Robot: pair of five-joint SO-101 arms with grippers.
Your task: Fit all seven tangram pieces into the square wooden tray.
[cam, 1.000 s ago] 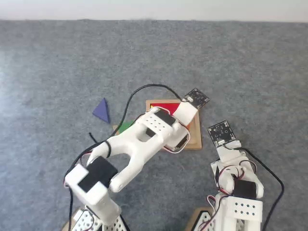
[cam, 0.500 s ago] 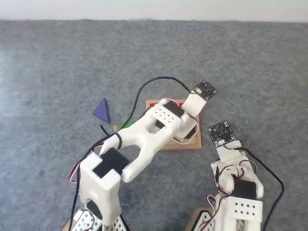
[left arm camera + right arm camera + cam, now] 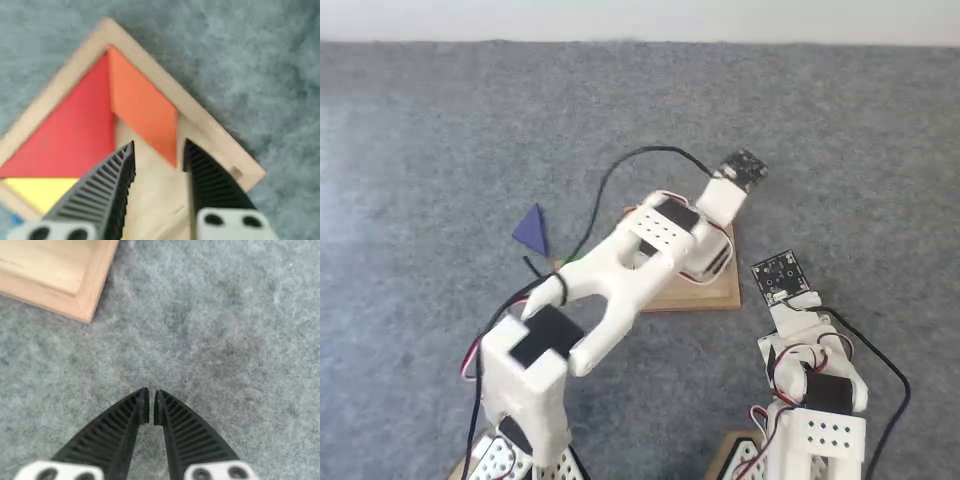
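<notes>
In the high view we count one blue triangle loose on the desk, well left of the left pincer, which hangs spread above the square wooden tray. Its wrist view adds three pieces seated there: one red triangle, one orange piece at the tips, one yellow piece. The right pincer is pressed together, empty, a tray corner ahead.

Left arm stretches forward, fingers parted; right arm sits folded, fingers closed.
</notes>
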